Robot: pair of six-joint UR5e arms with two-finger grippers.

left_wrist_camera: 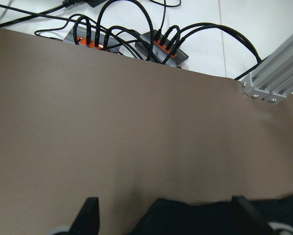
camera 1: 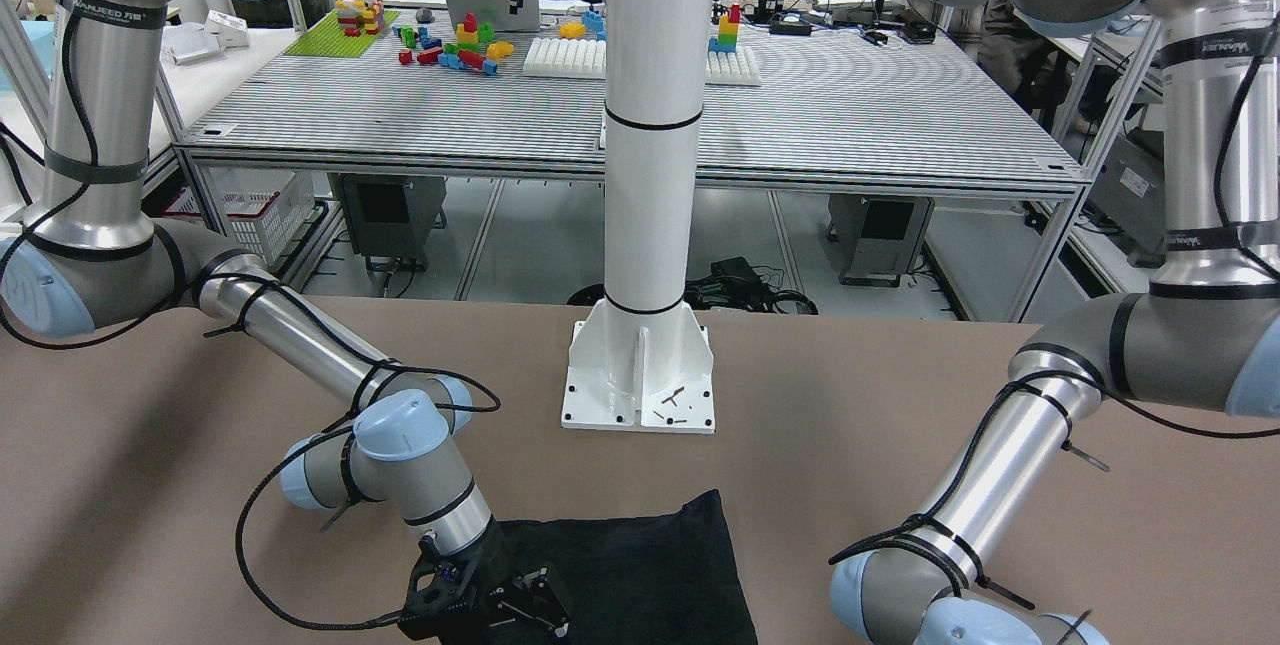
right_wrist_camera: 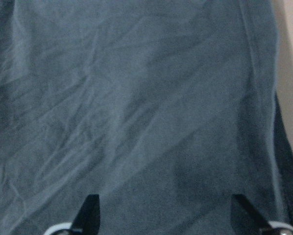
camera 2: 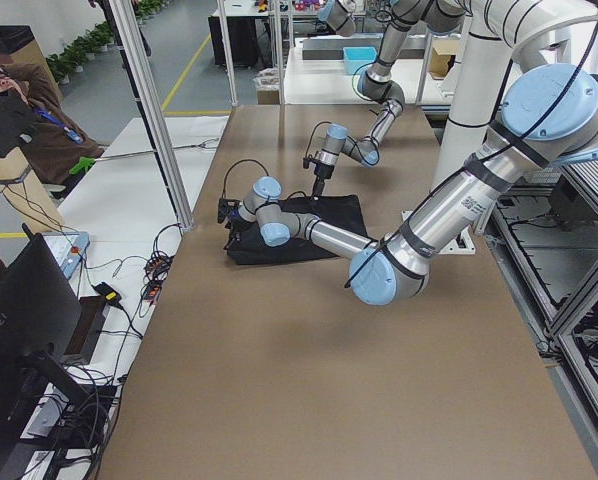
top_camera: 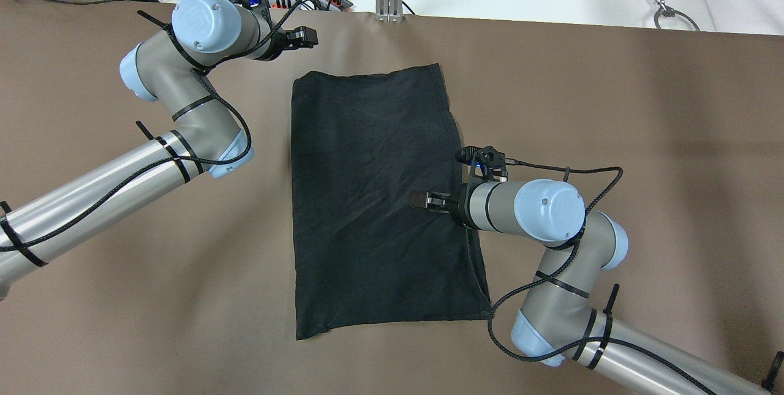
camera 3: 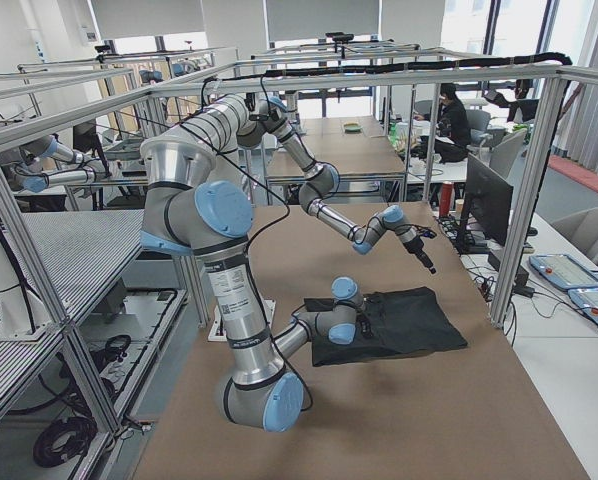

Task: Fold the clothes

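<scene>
Item 1, black cloth (top_camera: 380, 199): you have one plain piece spread flat on the brown bench (top_camera: 612, 107), mid-bench between the two arms. Its long side runs away from the robot and its surface is lightly creased. In the front view it lies near the base plate (camera 1: 640, 387) of the white pillar (camera 1: 652, 125), apart from it.

Item 2, left end effector (top_camera: 304, 38): you will find it just beyond the cloth's far left corner. Its fingers (left_wrist_camera: 89, 211) are spread wide with nothing between them. Its wrist camera looks across bare bench to power strips (left_wrist_camera: 122, 41) past the far edge.

Item 3, right end effector (top_camera: 420, 200): it sits over the cloth's right half, near the right hem. Its fingers (right_wrist_camera: 90, 210) are spread wide and grip nothing. The tips do not touch the fabric.
</scene>
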